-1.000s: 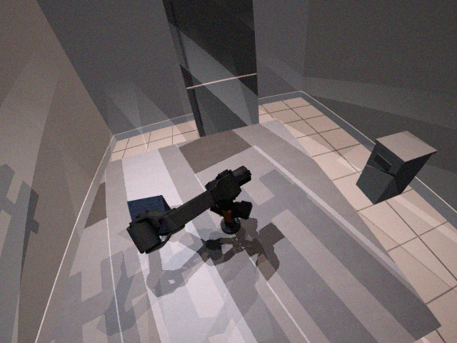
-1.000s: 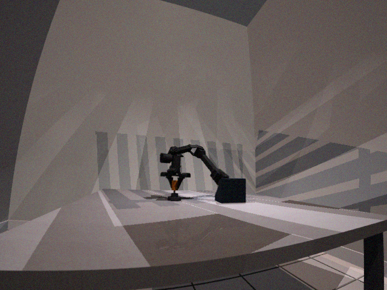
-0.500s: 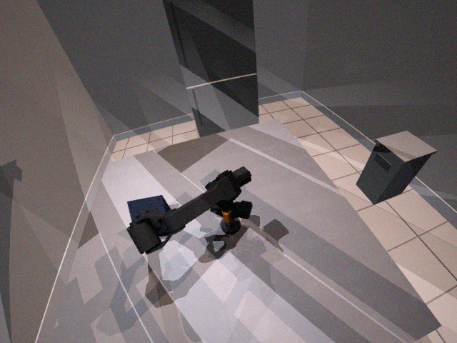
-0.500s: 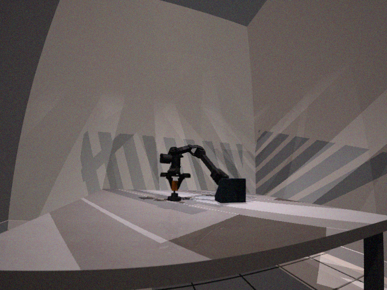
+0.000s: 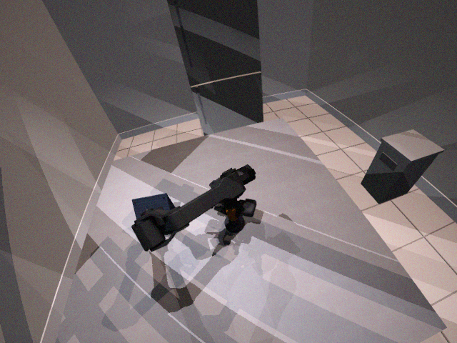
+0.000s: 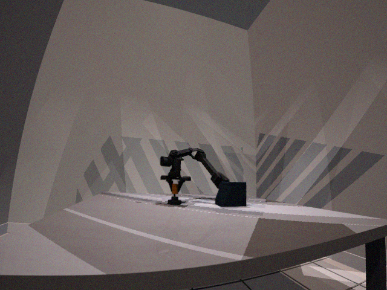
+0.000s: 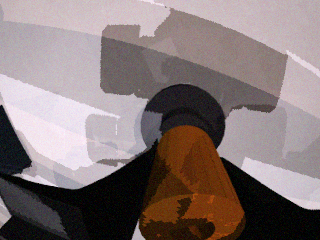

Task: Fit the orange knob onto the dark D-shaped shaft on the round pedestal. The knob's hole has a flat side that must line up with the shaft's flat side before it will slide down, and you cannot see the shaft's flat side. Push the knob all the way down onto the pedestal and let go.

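Note:
The orange knob (image 5: 231,214) (image 6: 175,188) (image 7: 192,170) is upright between the fingers of my gripper (image 6: 175,189), which is shut on it. The round dark pedestal (image 5: 234,225) (image 6: 174,201) (image 7: 182,95) stands on the table below the knob. In the exterior view a short length of the dark shaft (image 6: 174,194) shows between the knob's lower end and the pedestal, so the knob is above the pedestal, not down on it. In the wrist view the knob covers the shaft. The knob's hole and its flat side are hidden.
The arm's dark blue base block (image 5: 151,205) (image 6: 233,194) stands on the table (image 5: 332,288) (image 6: 156,258) beside the pedestal. A grey cabinet (image 5: 402,166) stands on the tiled floor beyond the table edge. Shadows cross the table around the pedestal.

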